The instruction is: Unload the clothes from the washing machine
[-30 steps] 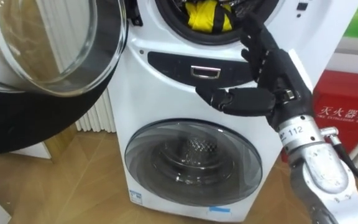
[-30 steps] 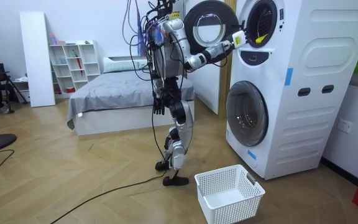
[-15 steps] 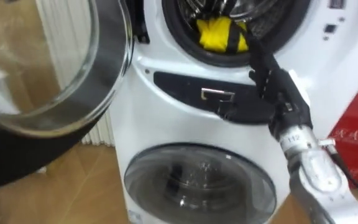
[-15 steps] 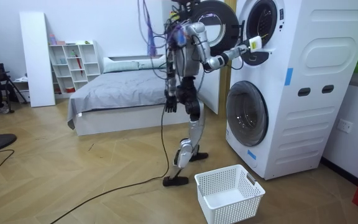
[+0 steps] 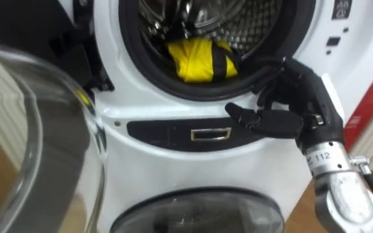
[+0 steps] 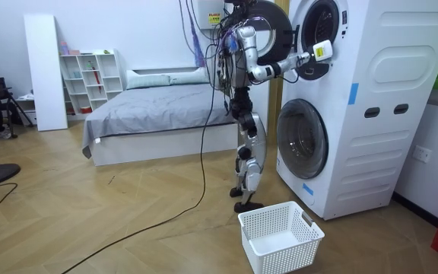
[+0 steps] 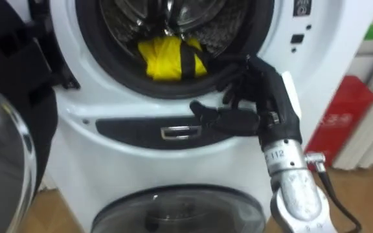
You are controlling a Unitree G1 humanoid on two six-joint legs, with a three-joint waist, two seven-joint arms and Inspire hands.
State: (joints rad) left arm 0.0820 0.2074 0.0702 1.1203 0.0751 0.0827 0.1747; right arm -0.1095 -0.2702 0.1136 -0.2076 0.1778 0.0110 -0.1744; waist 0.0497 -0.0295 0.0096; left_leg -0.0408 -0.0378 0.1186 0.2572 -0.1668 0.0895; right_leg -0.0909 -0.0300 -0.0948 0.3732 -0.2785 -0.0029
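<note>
- Has closed in on the washing machine (image 6: 371, 152): stood farther off toward the room view's left a second ago, now stands right before it. Has the white laundry basket (image 6: 280, 237) on the floor near the feet, at 4 o'clock from them in the room view.
- Sees the upper drum (image 5: 245, 29) larger and more central as a result, which is a shift of the camera and not of the machine.
- Has lowered the right hand (image 5: 303, 103) a little against the machine front. Carries the thumb at the right end of the dark control strip (image 5: 173, 133). Fingertips now at the rubber door seal (image 5: 141, 71), about 4 o'clock of the opening.
- Keeps that hand open: fingers loosely extended toward the drum, thumb pointing to 9 o'clock, nothing gripped.
- Has left the yellow garment with black stripes (image 5: 196, 58) where it lay, heaped at 6 o'clock in the drum just behind the seal. Roughly 10 o'clock from the hand, near but untouched.
- Has the round glass door (image 5: 37, 155) swung open at 8 o'clock of the opening, clear of the reach.
- Looks to be at the reach-in step, with nothing picked yet. Probably calls next for pushing over the seal toward 10 o'clock and curling round the cloth.
</note>
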